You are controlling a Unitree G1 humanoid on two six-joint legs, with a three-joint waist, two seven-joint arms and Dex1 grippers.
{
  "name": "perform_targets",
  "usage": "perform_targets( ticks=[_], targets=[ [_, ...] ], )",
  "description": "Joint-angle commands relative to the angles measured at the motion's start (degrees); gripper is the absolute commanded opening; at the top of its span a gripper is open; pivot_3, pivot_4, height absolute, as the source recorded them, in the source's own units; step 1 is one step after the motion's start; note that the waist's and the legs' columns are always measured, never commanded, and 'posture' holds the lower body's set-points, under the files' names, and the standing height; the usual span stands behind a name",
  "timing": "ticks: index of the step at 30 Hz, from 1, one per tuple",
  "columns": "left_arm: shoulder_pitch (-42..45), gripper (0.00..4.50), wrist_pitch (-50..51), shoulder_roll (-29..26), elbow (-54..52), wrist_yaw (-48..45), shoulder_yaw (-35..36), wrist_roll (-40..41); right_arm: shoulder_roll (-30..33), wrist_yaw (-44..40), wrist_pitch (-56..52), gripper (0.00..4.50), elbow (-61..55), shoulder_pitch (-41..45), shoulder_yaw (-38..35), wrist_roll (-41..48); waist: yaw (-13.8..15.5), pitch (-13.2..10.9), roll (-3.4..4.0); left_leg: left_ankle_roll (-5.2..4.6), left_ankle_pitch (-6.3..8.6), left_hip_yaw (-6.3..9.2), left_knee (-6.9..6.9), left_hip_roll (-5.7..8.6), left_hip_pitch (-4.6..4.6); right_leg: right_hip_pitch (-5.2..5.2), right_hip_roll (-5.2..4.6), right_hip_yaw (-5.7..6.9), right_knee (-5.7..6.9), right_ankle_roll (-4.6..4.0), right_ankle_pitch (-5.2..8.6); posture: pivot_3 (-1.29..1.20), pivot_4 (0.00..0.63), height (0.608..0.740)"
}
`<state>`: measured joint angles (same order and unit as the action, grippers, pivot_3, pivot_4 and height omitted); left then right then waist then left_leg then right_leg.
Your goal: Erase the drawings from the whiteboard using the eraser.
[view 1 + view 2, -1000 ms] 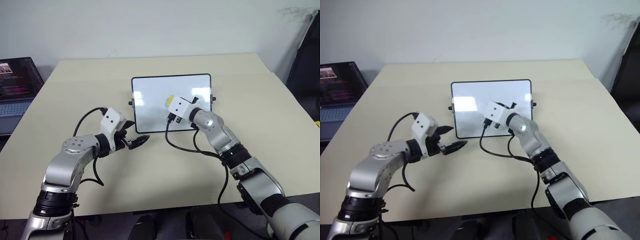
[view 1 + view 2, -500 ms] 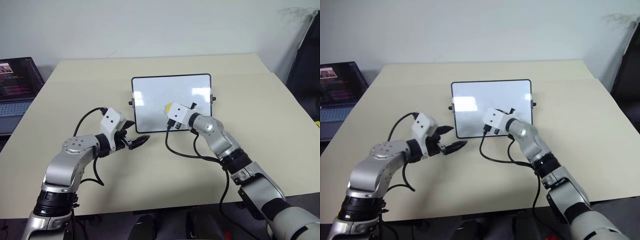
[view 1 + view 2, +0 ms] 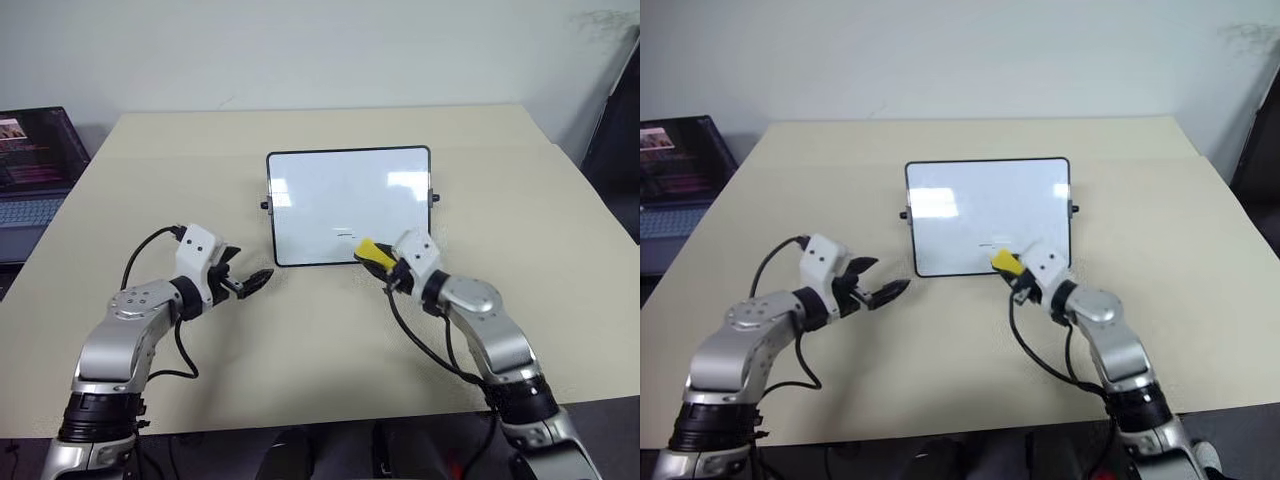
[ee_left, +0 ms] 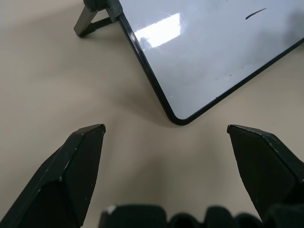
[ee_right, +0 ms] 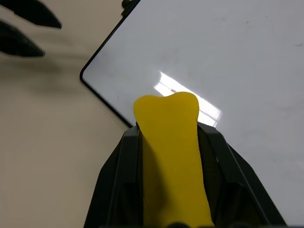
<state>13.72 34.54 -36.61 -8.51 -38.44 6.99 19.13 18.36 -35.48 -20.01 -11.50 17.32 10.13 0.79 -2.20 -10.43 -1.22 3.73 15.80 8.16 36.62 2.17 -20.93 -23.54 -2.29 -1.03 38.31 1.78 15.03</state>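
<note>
Pulled back off the board face since a second ago, the right gripper is now hovering at the whiteboard's lower edge, pinching the eraser between its fingers; earlier it was up against the middle of the white surface. Meanwhile the left gripper has drifted a little outward and is sitting near the board's lower left corner, fingers spread wide with nothing between them.

Standing tilted on the table on small black side feet, the whiteboard is facing the robot. One short horizontal dash of the drawings is remaining just above the eraser, also showing as a dark stroke in the left wrist view. Whether other strokes are remaining is hard to make out, since glare patches are washing over parts of the surface. No readable writing or brand is showing on the board or eraser.

At the far left a laptop is being cut off by the frame; its screen text is too small to read. The eraser's yellow body is partly hidden in the grip.
</note>
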Motion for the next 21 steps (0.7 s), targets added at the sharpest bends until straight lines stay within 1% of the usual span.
perform_targets(
  ticks=[1,3,6,8,11,14,21],
  targets=[
    [-0.1,4.5,-1.2,-1.1,-2.6,-2.1,-0.2,0.7,4.4,0.8,4.6,1.17,-5.0,-4.3,-1.0,-2.8,0.2,0.0,0.0,0.0,0.0,0.0,0.0,0.0,0.01,0.04,0.02,0.01,-0.07,0.0,0.0,0.0,0.15,0.74],
    [-0.1,4.5,-1.3,-1.4,-2.9,-3.4,-0.9,0.6,6.5,2.5,7.1,1.17,-5.2,-6.4,-0.9,-5.1,0.3,0.0,-0.01,0.0,0.0,-0.01,-0.01,0.03,0.01,0.13,0.05,0.04,-0.23,0.01,0.01,0.0,0.15,0.74],
    [-0.2,4.5,-1.0,-2.1,-3.4,-5.7,-1.7,1.2,6.3,5.2,8.5,1.17,-4.8,-7.2,-1.4,-6.0,0.2,0.0,-0.01,0.0,0.0,-0.13,-0.01,0.03,0.04,0.14,0.06,-0.01,-0.26,0.02,0.01,0.0,0.15,0.74],
    [-0.1,4.5,-1.4,-2.7,-3.1,-6.8,-2.3,0.7,6.9,6.9,11.2,1.17,-3.5,-6.7,-0.2,-8.9,0.3,0.0,-0.02,0.0,0.0,-0.15,-0.01,0.02,0.06,0.14,0.1,-0.01,-0.25,0.03,0.01,0.0,0.15,0.74],
    [0.9,4.5,-1.8,-2.9,-2.0,-7.5,-3.1,0.0,3.7,12.3,14.2,1.17,1.1,-2.5,2.3,-13.5,0.2,0.0,-0.02,0.0,0.0,-0.17,-0.01,0.03,0.07,0.14,0.12,-0.01,-0.25,0.02,0.01,0.0,0.15,0.74],
    [1.5,4.5,-1.8,-3.1,-1.8,-8.5,-4.0,-0.3,-0.5,16.1,15.0,1.17,5.3,1.7,4.2,-15.9,0.2,0.0,-0.02,0.01,-0.01,-0.22,0.0,0.04,0.1,0.14,0.14,-0.04,-0.23,-0.02,-0.02,0.0,0.15,0.74],
    [2.4,4.5,-2.7,-3.9,-0.4,-10.0,-4.6,-0.6,-6.9,18.4,15.6,1.17,14.1,11.1,7.3,-18.4,0.3,0.0,-0.02,0.05,-0.03,-0.15,-0.02,0.02,0.04,0.13,0.13,-0.03,-0.24,0.0,-0.05,0.0,0.15,0.74]
  ],
)
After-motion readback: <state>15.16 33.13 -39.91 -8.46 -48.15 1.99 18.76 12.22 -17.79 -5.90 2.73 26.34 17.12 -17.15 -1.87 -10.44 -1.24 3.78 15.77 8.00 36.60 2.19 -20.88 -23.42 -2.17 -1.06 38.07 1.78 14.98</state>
